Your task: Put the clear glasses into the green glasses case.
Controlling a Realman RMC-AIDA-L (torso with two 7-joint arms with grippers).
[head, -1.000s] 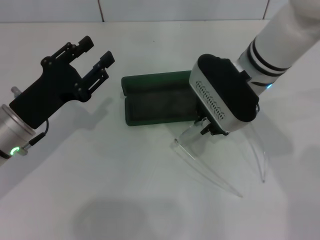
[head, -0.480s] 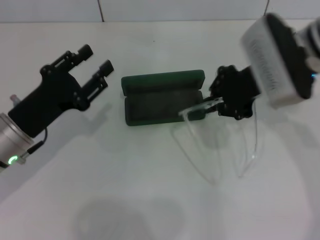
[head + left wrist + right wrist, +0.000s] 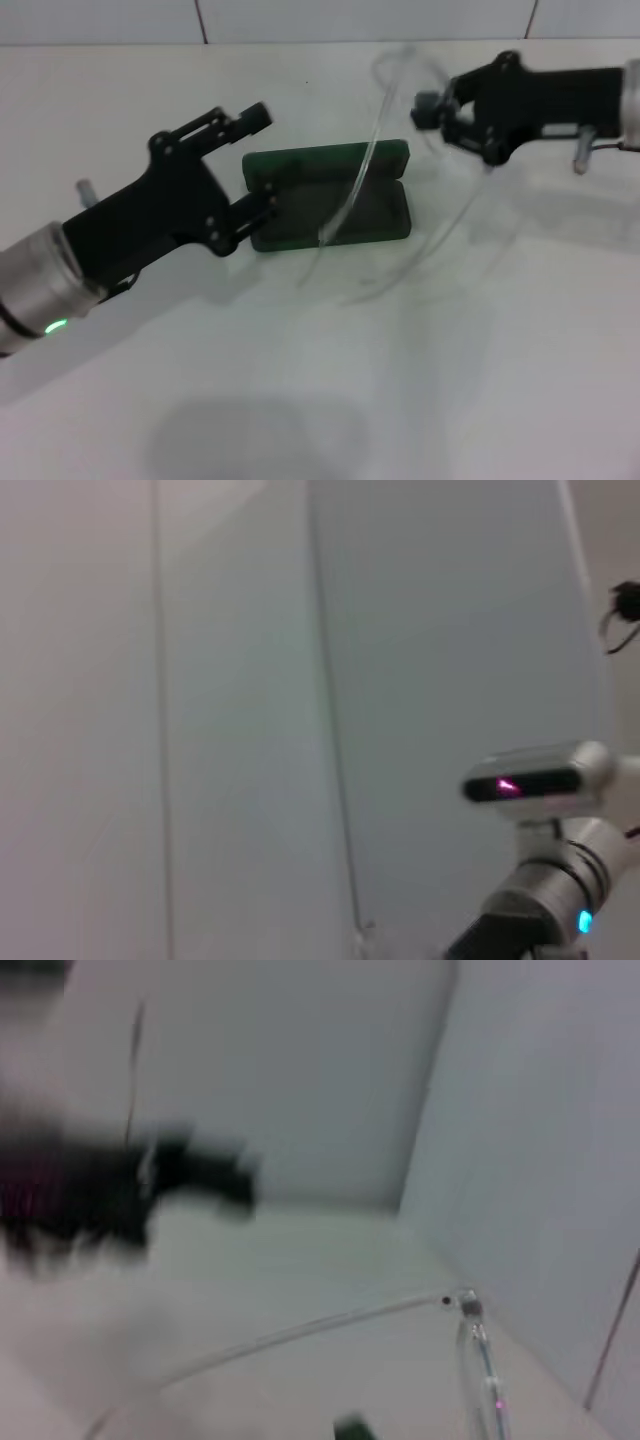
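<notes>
The green glasses case [image 3: 380, 215] lies open at mid-table, lid toward the back. My right gripper [image 3: 432, 108] is above and behind the case's right end, shut on the clear glasses [image 3: 392, 72]. They hang in the air, and their long thin arms [image 3: 345, 200] trail down over the case. In the right wrist view one clear arm of the glasses [image 3: 300, 1335] and a hinge [image 3: 466, 1306] show, with a sliver of the case [image 3: 350, 1427]. My left gripper [image 3: 268, 160] is open, with its fingers at the case's left end.
The white table [image 3: 480, 380] stretches around the case, with a wall edge along the back. The left wrist view shows walls and my right arm with its black gripper. A dark blurred shape [image 3: 100, 1195] fills the far side of the right wrist view.
My right gripper lifted the glasses off the table by the case's right end and swung up and back. My left gripper moved right to the case's left end.
</notes>
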